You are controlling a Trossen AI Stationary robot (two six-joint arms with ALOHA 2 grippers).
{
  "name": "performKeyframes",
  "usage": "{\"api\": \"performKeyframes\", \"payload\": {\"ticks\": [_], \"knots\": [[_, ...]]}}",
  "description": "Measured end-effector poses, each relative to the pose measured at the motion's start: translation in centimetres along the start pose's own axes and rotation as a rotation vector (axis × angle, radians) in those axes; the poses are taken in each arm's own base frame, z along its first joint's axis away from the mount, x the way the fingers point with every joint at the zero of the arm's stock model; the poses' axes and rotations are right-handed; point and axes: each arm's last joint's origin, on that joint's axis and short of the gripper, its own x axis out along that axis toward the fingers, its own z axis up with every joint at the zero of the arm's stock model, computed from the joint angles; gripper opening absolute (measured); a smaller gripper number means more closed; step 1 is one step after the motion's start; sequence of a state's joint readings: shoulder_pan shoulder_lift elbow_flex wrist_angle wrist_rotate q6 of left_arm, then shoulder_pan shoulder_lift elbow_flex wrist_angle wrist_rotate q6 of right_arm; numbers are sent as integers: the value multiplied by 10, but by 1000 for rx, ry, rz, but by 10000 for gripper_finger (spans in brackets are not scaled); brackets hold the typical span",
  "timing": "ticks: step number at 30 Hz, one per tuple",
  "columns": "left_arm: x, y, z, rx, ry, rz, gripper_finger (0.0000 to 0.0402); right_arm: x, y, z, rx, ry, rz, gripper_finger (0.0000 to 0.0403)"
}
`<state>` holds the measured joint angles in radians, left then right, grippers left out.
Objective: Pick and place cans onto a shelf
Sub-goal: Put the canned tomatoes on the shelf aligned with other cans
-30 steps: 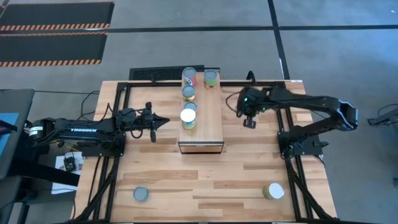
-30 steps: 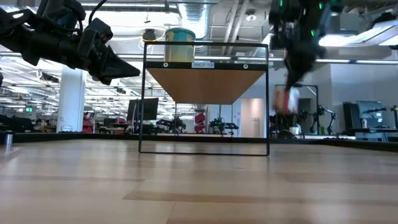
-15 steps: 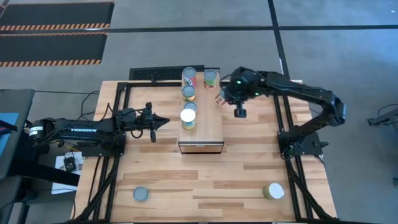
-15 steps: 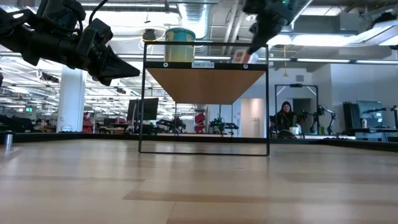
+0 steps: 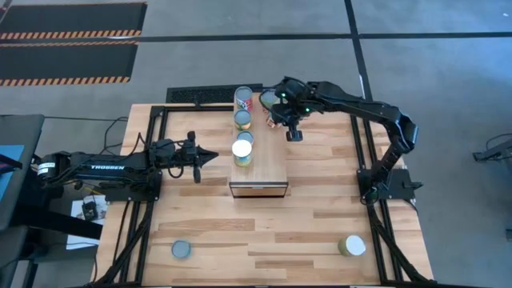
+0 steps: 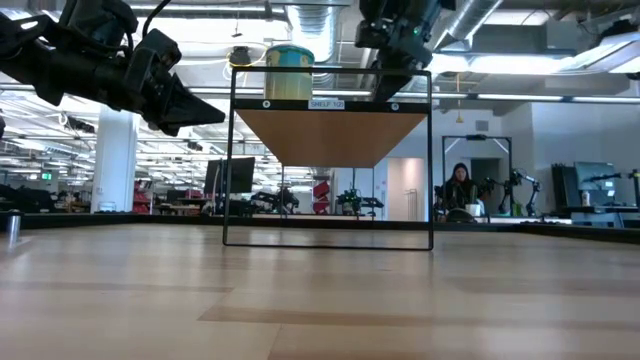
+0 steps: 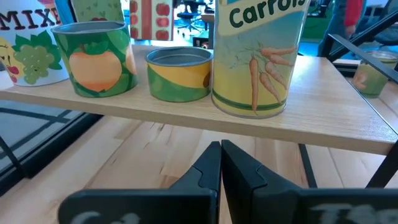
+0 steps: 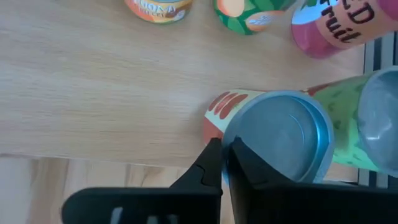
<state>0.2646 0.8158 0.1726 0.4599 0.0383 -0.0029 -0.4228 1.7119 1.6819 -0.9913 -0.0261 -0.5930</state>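
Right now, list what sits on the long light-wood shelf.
Four tins in a row, white-topped tin in front, and a fifth tin beside the far end. The right gripper covers that corner, hiding whether the red-labelled tin there stands down.

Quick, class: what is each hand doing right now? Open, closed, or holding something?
Left hand: closed, empty.
Right hand: closed on the rim of the red-and-white-labelled grey metal can.
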Motion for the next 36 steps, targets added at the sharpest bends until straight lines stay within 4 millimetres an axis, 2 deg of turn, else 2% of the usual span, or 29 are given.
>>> {"api": "performKeyframes", "payload": {"ticks": [11,26,36], "knots": [[0,0,0,1,3,0,0,4,0,3,-16,-18,6,28],[0,0,0,1,3,-1,0,4,3,8,-25,-64,29,75],[0,0,-3,-1,28,-1,0,4,-1,8,-18,-67,7,79]]}}
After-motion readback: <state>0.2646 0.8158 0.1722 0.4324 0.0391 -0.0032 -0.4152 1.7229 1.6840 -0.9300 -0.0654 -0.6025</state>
